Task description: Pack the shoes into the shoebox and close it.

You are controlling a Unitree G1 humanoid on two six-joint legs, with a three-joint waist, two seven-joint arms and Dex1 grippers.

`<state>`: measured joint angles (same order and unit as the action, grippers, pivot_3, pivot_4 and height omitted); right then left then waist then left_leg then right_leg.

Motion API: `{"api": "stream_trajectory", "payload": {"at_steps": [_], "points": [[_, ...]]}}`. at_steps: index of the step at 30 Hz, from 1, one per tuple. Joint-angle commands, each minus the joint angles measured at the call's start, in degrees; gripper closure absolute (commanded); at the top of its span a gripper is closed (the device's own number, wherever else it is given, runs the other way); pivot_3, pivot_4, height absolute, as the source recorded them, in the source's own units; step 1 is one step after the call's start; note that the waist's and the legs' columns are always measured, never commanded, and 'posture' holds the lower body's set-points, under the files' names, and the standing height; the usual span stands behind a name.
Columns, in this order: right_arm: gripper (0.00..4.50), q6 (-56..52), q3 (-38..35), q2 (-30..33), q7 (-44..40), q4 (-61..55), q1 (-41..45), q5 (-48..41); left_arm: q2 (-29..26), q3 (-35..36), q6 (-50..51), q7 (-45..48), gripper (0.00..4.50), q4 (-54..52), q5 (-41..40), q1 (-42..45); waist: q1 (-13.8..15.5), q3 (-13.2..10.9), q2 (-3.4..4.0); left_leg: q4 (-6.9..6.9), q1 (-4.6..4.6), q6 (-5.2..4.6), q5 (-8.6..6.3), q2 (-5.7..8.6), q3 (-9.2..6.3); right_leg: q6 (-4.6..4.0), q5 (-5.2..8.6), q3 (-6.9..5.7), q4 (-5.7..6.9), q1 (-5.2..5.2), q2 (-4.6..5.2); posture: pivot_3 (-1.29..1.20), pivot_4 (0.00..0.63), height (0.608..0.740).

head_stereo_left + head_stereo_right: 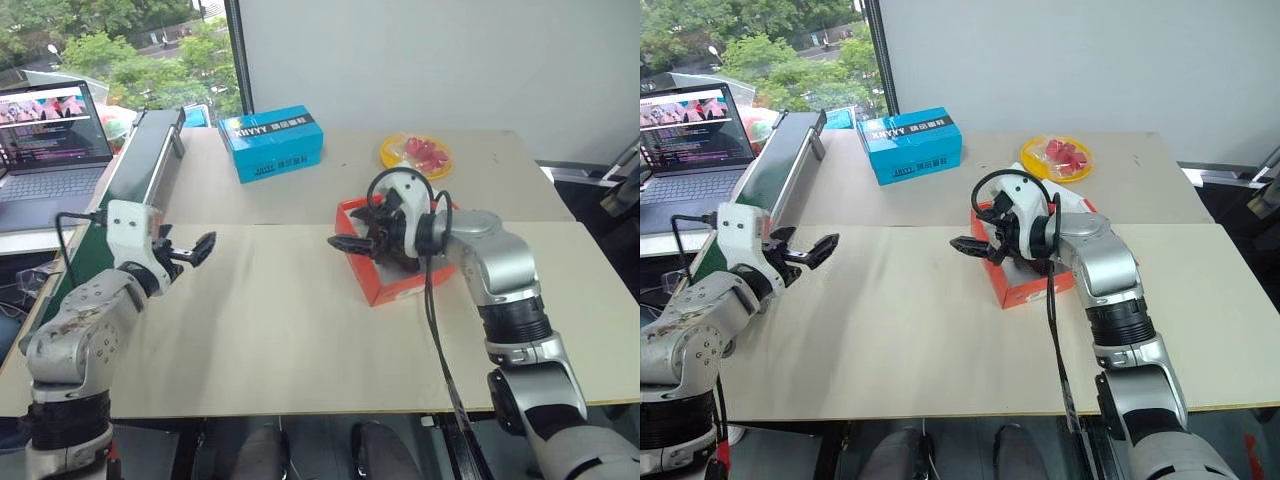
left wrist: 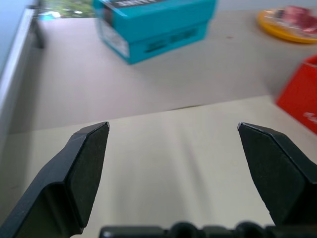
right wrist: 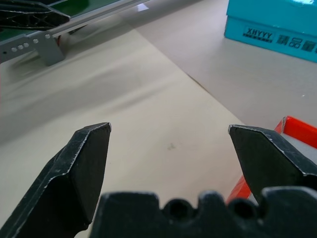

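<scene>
Both grippers hang over the table [image 1: 270, 340]: left gripper [image 1: 190, 250] w/ fingers spread wide, holding nothing; right gripper [image 1: 975, 248] also wide open, empty, just at the shoebox [image 1: 385, 285] near mid-table. Shoes can't be seen clearly. Farther back: blue box [image 1: 272, 143], yellow plate [image 1: 416, 155].

One shoebox [image 1: 388, 285], one blue box [image 1: 271, 143], one yellow plate [image 1: 416, 154], one laptop [image 1: 47, 145], possibly more.
</scene>
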<state>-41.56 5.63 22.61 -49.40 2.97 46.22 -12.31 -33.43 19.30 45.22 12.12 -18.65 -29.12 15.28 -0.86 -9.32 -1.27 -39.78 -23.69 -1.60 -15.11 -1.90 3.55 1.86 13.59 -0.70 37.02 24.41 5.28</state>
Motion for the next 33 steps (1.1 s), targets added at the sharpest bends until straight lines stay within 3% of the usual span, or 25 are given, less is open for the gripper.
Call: {"api": "stream_trajectory", "payload": {"at_steps": [1, 5, 14, 33], "points": [[0.00, 6.45, -1.01, -1.49, 3.19, 0.31, 0.54, 0.56, -0.30, 3.76, -2.87, -2.51, 0.06, -1.66, 3.15, -1.43, 0.02, 0.00, 0.00, 0.00, 0.00, 0.00, 0.00, 0.00, 0.01, 0.00, 0.00, 0.01, 0.01, 0.00, 0.01, 0.00, 0.150, 0.740], [0.00, 14.04, 0.92, -3.78, 6.08, 2.97, -1.20, 2.88, 0.39, 4.46, -4.37, -3.42, 0.06, -3.54, 4.68, -3.08, 0.10, 0.00, 0.00, 0.00, 0.00, 0.00, 0.00, 0.01, 0.01, 0.00, 0.00, 0.00, 0.00, -0.01, 0.02, 0.00, 0.150, 0.740], [0.00, 15.91, 2.71, -8.09, 6.44, 6.72, -3.81, 1.99, 4.65, 5.87, -9.47, -4.58, 0.06, -7.78, 7.17, -9.99, 0.11, 0.01, -0.01, 0.00, 0.00, 0.00, 0.00, -0.02, 0.01, -0.01, -0.01, 0.00, 0.01, -0.02, 0.05, 0.00, 0.150, 0.740], [0.00, 21.13, 0.68, -9.18, 8.90, 7.40, -6.52, 1.40, 8.84, 5.26, -17.74, -6.22, 0.06, -7.11, 13.01, -12.46, 0.11, 0.01, -0.01, 0.01, 0.06, -0.01, -0.01, -0.03, 0.01, -0.03, -0.02, 0.00, 0.00, -0.04, 0.04, 0.00, 0.150, 0.740]]}}
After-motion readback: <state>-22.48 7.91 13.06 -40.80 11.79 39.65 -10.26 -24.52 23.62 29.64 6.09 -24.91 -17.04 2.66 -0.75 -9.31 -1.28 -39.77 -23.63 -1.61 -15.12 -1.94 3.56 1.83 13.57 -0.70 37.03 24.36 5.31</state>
